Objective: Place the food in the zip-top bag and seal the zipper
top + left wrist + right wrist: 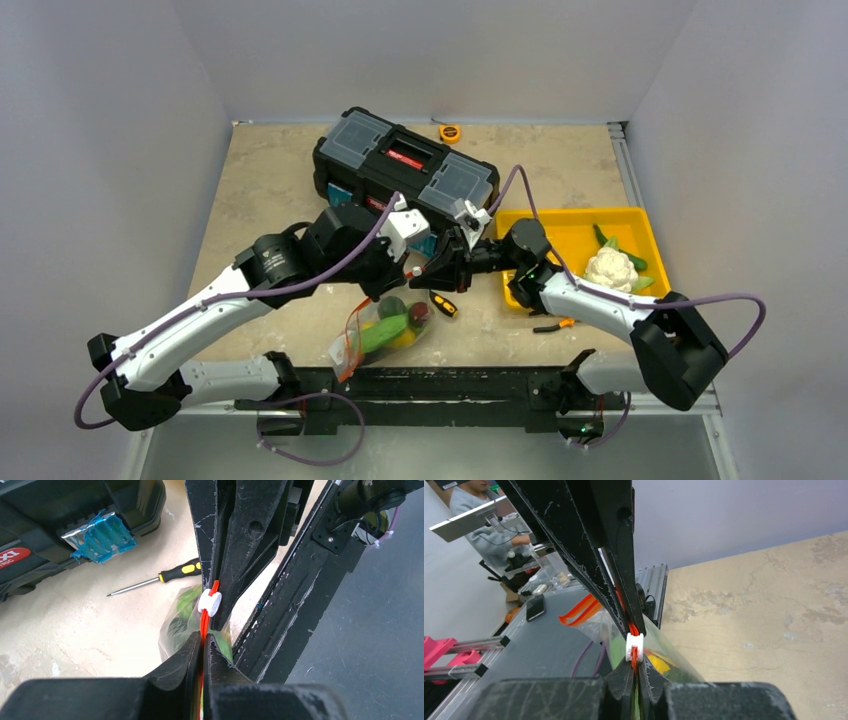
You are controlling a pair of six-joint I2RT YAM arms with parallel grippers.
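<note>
The clear zip-top bag (385,330) hangs between the two grippers near the table's front, with green, yellow and dark food (392,328) inside. My left gripper (203,642) is shut on the orange-red zipper (202,625) just below its white slider (209,603). My right gripper (635,669) is shut on the same zipper (633,630), right against the slider (634,646). In the top view the two grippers, left (400,284) and right (432,277), meet tip to tip. A white cauliflower (610,268) and green pieces lie in the yellow tray (560,228).
A black toolbox (405,170) stands behind the grippers. A screwdriver (443,303) lies next to the bag and shows in the left wrist view (150,580). Orange-handled pliers (553,325) lie by the tray's front. A small orange tape measure (450,133) is at the back.
</note>
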